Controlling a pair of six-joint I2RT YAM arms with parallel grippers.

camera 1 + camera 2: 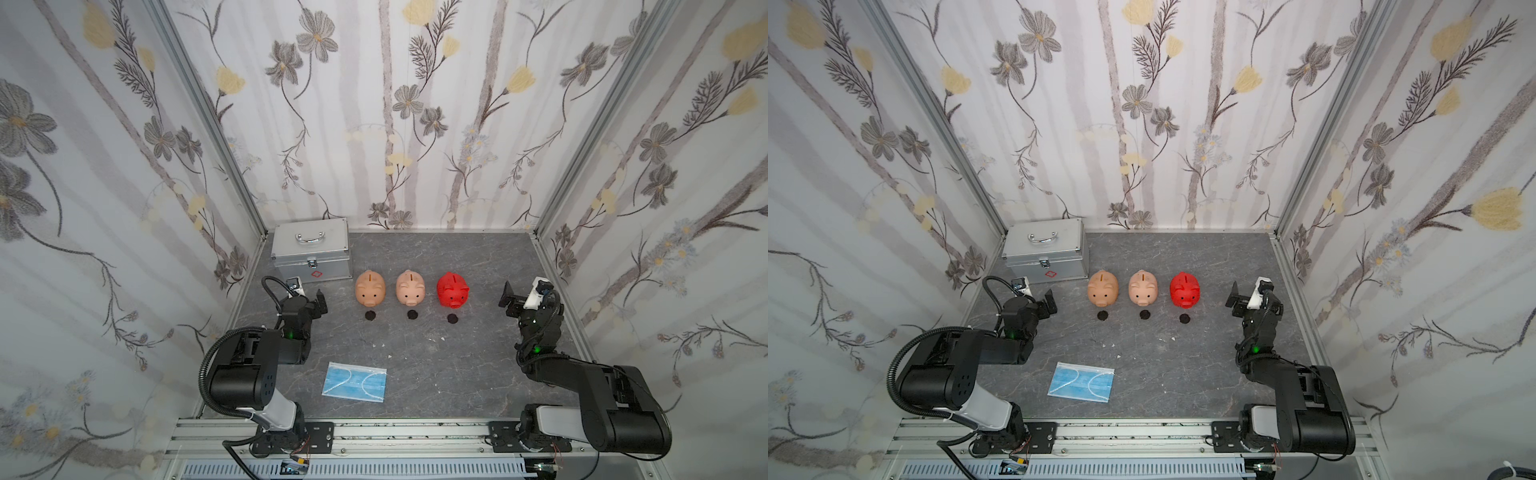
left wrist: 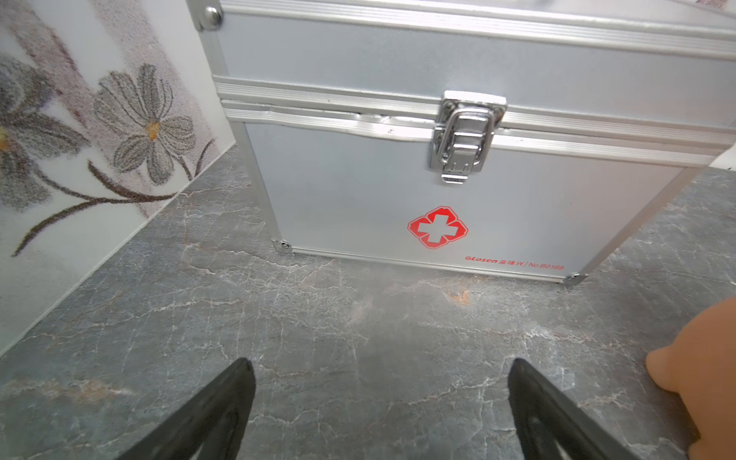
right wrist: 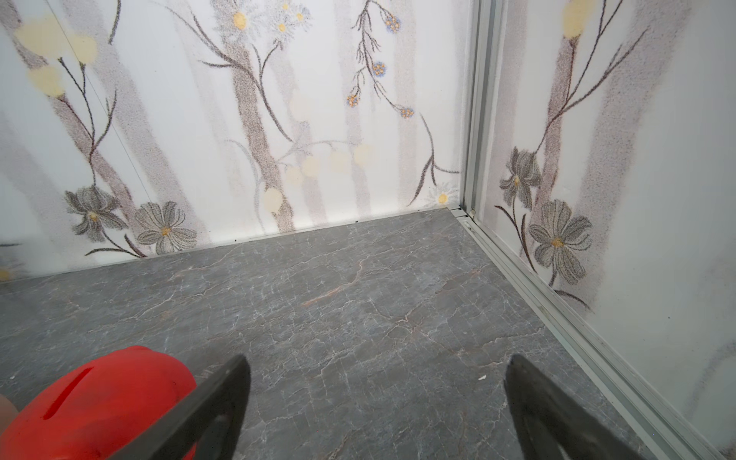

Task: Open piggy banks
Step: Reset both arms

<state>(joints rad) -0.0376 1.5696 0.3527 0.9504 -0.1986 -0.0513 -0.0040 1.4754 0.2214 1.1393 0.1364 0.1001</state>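
Both jaws stand wide and empty, flanking the three piggy banks (image 1: 410, 287) without touching them.

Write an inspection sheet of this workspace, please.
Surface: grey marble-pattern table, small white crumbs.
Job's things: two peach-pink plastic piggy banks and one red plastic piggy bank, upright in a row; a black round disc lies before each.
Clutter: silver metal case in far left corner; blue face mask near front.
Grippers: left gripper open, empty; right gripper open, empty.
Cables: black corrugated hose loops on left arm.
Surroundings: floral wallpaper walls.
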